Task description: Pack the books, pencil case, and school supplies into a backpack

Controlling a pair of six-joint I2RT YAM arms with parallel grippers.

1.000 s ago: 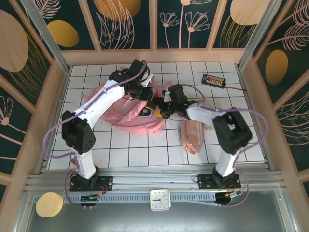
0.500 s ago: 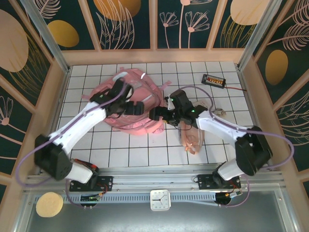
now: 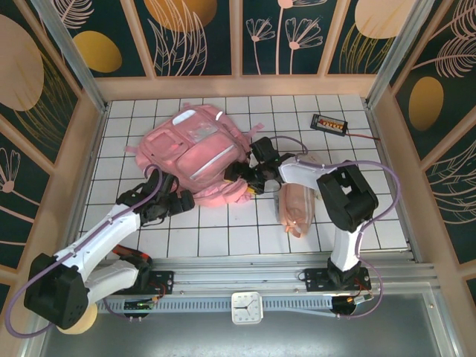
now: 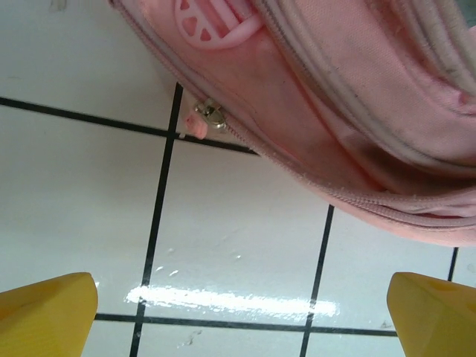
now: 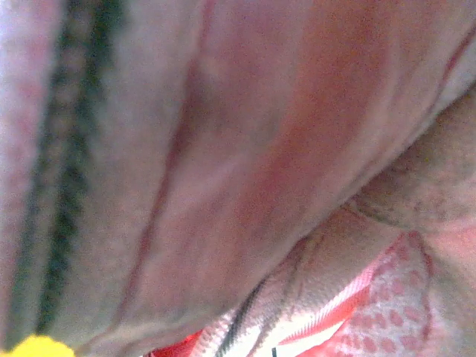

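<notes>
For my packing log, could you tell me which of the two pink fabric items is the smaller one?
The pencil case, the pale pouch right of the far bigger, white-trimmed backpack.

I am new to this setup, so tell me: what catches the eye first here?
A big pink backpack lies on the white tiled table. The right gripper is at its right edge, the open left gripper by its near edge. A pale-pink pencil case lies to its right.
</notes>
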